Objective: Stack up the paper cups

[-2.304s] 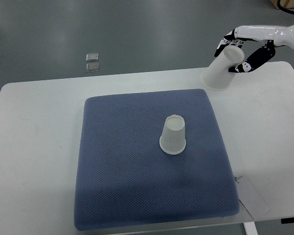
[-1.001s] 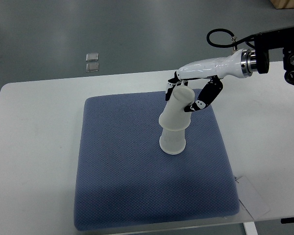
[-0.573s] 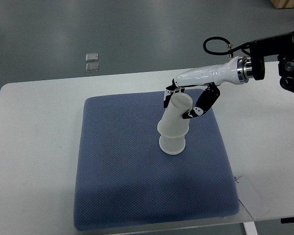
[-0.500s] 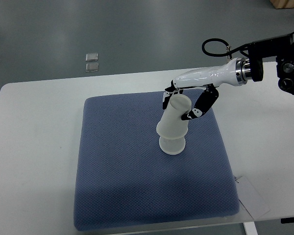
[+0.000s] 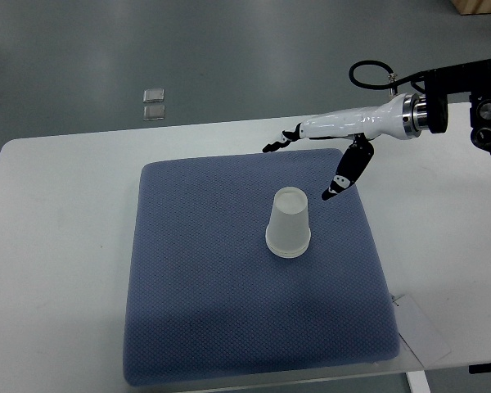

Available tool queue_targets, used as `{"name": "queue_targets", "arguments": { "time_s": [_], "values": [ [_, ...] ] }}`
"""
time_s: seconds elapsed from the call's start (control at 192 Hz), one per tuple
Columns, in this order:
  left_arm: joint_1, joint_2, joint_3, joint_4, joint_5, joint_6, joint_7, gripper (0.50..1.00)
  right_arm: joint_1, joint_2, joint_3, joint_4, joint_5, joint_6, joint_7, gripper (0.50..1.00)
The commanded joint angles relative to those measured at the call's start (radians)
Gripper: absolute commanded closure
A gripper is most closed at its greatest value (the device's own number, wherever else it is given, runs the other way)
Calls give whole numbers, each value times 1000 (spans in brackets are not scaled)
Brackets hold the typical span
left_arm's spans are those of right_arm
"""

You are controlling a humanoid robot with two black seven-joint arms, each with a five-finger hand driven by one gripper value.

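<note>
Table (image 5: 57, 246): white top with rounded corners, standing on a grey floor (image 5: 229, 49).

Mat (image 5: 229, 319): blue-grey, textured, roughly square, lying flat on the middle of the table and covering about half of its width.

Paper cups (image 5: 288, 223): white, upside down, rim on the mat, flat base facing up. They stand upright a little right of the mat's centre and toward its far half. A faint double edge shows at the rim, one cup seated over another, so they read as a single nested stack. Nothing touches them.

Right hand (image 5: 311, 160): white shell with black fingertips, on an arm that enters from the right edge of the view, with a black cable loop near the wrist. The fingers are spread wide and hold nothing. One group of fingers (image 5: 280, 141) points left over the far edge of the mat; the thumb (image 5: 342, 178) hangs down and points toward the mat, just beside the cups on their right but clear of them. The hand hovers above and behind the cups.

Two small squares (image 5: 154, 103): pale, shiny, lying on the floor beyond the table's far edge.

Card (image 5: 421, 332): white, flat on the table near the mat's near right corner.
</note>
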Motion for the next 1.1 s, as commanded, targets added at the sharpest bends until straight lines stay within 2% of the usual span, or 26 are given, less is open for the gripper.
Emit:
{"name": "queue_targets", "arguments": {
  "time_s": [0.0, 0.109, 0.188, 0.308, 0.427, 0.756, 0.923, 1.095],
  "values": [
    [0, 0, 0, -1, 0, 0, 0, 500, -49, 7, 74, -87, 84, -18, 0, 585],
    [0, 0, 0, -1, 0, 0, 0, 500, -131, 47, 158, -215, 233, -38, -3, 587],
    [0, 0, 0, -1, 0, 0, 0, 500, -181, 99, 199, -311, 339, -99, -6, 587],
    [0, 0, 0, -1, 0, 0, 0, 500, -253, 168, 245, -446, 561, -208, -62, 587],
    [0, 0, 0, -1, 0, 0, 0, 500, -313, 232, 302, -535, 730, -240, -94, 587],
    [0, 0, 0, -1, 0, 0, 0, 500, -473, 409, 540, -649, 776, -285, -97, 585],
    [0, 0, 0, -1, 0, 0, 0, 500, -503, 450, 601, -658, 776, -315, -91, 585],
    [0, 0, 0, -1, 0, 0, 0, 500, -537, 499, 643, -661, 776, -315, -82, 585]
  ]
}}
